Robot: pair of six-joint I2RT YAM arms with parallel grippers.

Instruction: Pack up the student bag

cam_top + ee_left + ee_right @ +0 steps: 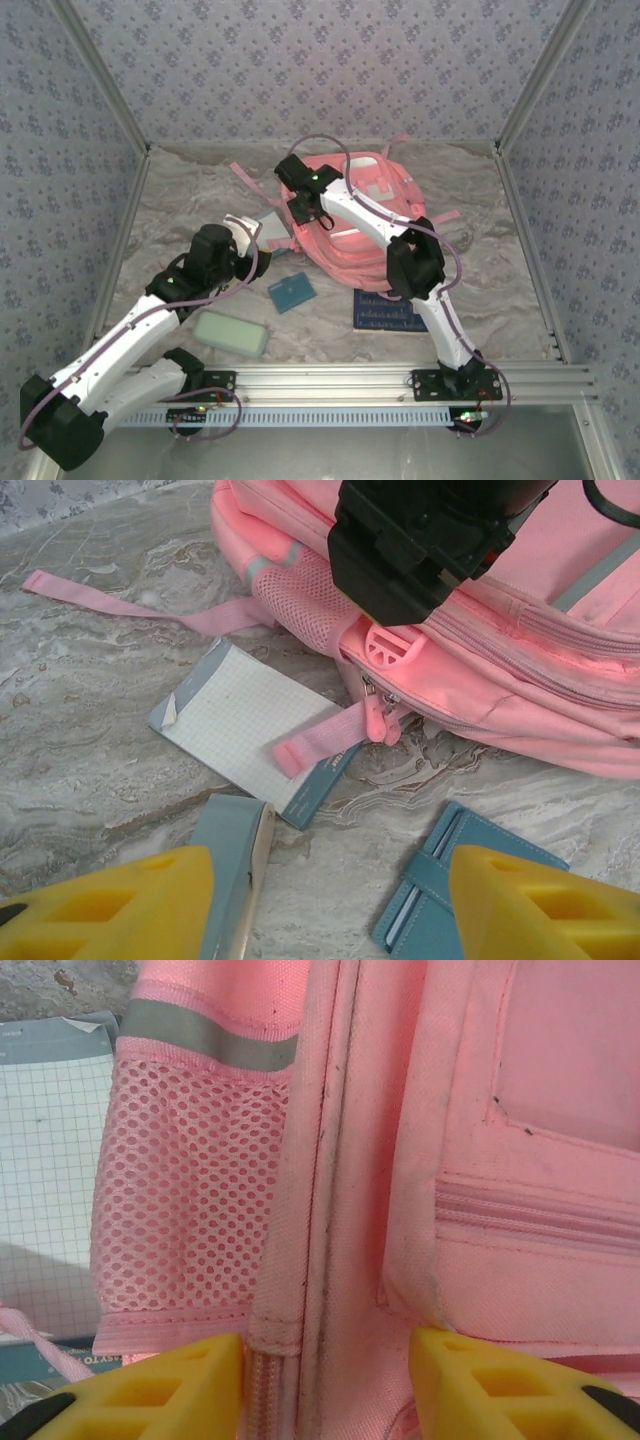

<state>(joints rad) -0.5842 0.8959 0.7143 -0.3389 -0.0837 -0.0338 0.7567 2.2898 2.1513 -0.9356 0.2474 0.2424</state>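
The student bag lies flat at the back centre, pink with white panels. My right gripper presses down on its left side. In the right wrist view its yellow fingers stand apart astride the bag's zip seam, beside the mesh pocket, the fabric flat between them. My left gripper hovers left of the bag. It is open over bare table, with a thin blue-grey book edge-on against its left finger.
A squared notepad lies by the bag with a pink strap across it. A blue wallet, a pale green case and a dark blue book lie on the near table. Frame posts and walls close in the sides.
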